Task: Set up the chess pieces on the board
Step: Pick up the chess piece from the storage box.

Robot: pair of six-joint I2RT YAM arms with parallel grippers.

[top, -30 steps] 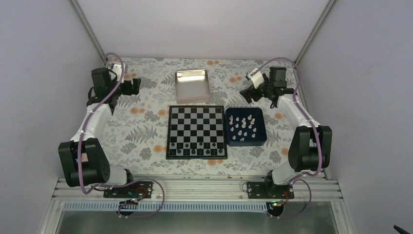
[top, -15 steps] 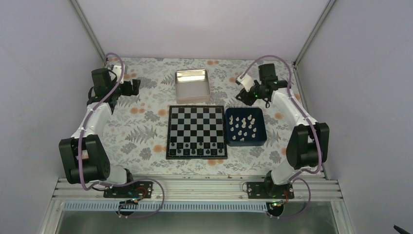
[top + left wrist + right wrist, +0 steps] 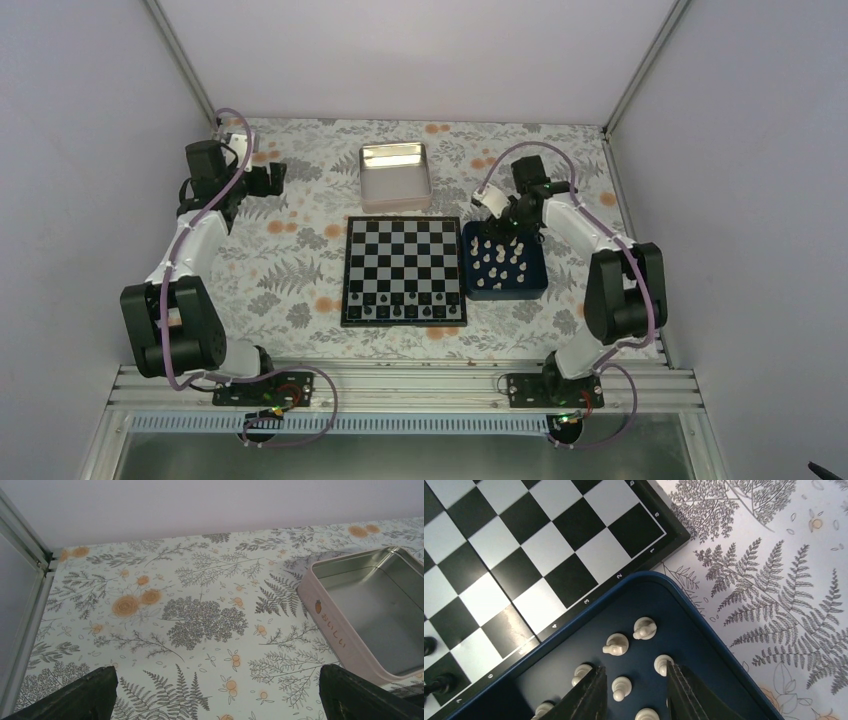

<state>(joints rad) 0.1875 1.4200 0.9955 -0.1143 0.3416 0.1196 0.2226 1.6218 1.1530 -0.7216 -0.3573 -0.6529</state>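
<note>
Top external: find the board (image 3: 404, 270) flat at mid-table, carrying only two near rows of dark pieces (image 3: 405, 311), every farther square bare. Find the white pieces (image 3: 500, 255) not on it but loose in the tray (image 3: 543, 262) along the board's right edge, touching or just beside it, cannot tell which. Probably parked there as a supply within short reach of the right arm. See the right gripper (image 3: 503, 225) low over the tray's far left corner. Right wrist next: look down between fingers (image 3: 589, 700) set partly apart, straddling one upright piece (image 3: 621, 687) with a gap on each side, so gripping nothing yet; read as lining up a pick. Note the crowding: another piece (image 3: 663, 664) just beside one finger, one more (image 3: 581, 672) just beside the other, two standing upright a little farther on. Expect little room to close without nudging a neighbour. Mind the tray's raised rim and the board's black border right next to it; lift clear before crossing left. Count on plenty of open squares beyond for setting down. See the left gripper (image 3: 270, 178) at far left, well apart from board and tray, spread wide with nothing in it, looking across the floral cloth (image 3: 200, 620) toward the tin (image 3: 370, 615). Likely held back there to leave the right arm its room.
</note>
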